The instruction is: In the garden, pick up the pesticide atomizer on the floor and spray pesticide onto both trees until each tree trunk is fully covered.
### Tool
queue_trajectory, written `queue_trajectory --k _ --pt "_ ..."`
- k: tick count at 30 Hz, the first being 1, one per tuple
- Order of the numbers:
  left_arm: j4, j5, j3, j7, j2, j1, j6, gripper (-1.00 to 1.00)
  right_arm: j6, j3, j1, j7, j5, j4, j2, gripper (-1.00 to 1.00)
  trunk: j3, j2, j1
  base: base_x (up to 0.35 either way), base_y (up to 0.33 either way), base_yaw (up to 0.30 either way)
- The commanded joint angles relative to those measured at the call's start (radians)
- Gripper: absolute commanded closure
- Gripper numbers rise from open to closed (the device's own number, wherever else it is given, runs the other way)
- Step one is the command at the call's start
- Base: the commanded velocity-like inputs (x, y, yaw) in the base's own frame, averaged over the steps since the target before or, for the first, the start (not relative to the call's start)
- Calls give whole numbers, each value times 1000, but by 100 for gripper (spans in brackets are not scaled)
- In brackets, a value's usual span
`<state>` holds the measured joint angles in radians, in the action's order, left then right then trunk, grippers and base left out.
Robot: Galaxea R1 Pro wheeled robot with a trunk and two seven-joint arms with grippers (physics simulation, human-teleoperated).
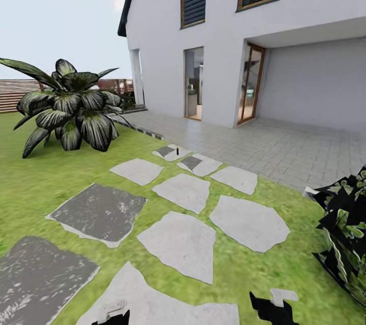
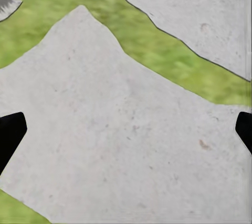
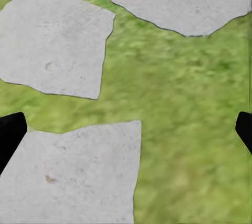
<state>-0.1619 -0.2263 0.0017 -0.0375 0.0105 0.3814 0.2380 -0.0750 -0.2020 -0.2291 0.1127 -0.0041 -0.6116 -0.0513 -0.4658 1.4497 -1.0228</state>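
Far off, the slim dark pesticide atomizer (image 1: 177, 151) stands on a stepping stone (image 1: 172, 152); both fingers spread wide, empty.

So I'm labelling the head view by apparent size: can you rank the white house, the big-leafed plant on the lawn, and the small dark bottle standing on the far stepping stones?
1. White house, by far the largest.
2. Big-leafed plant.
3. Small dark bottle, a tiny upright sliver.
This is apparent size only; the house stands farthest away, so its lead is real.
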Motion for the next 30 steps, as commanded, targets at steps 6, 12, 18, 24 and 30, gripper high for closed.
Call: queue_trajectory --k 6,12,18,24,30 --pt "1 -7 0 -4 0 1 3 -100 -3 -5 -1 19 1 1 0 -100 -1 0 -2 335 0 -222" --pt "1 -7 0 -4 0 1 3 -100 -3 -5 -1 22 1 1 1 -100 -1 0 -2 335 0 -192" --pt "1 -7 0 -4 0 1 3 -100 -3 -5 -1 22 1 1 1 -100 -1 0 -2 335 0 -60" --pt "1 -7 0 -4 0 1 3 -100 -3 -5 -1 22 1 1 1 -100 -1 0 -2 335 0 -14" --pt "0 -7 0 -4 0 1 3 -100 -3 -5 -1 22 1 1 0 -100 -1 0 -2 335 0 -77"
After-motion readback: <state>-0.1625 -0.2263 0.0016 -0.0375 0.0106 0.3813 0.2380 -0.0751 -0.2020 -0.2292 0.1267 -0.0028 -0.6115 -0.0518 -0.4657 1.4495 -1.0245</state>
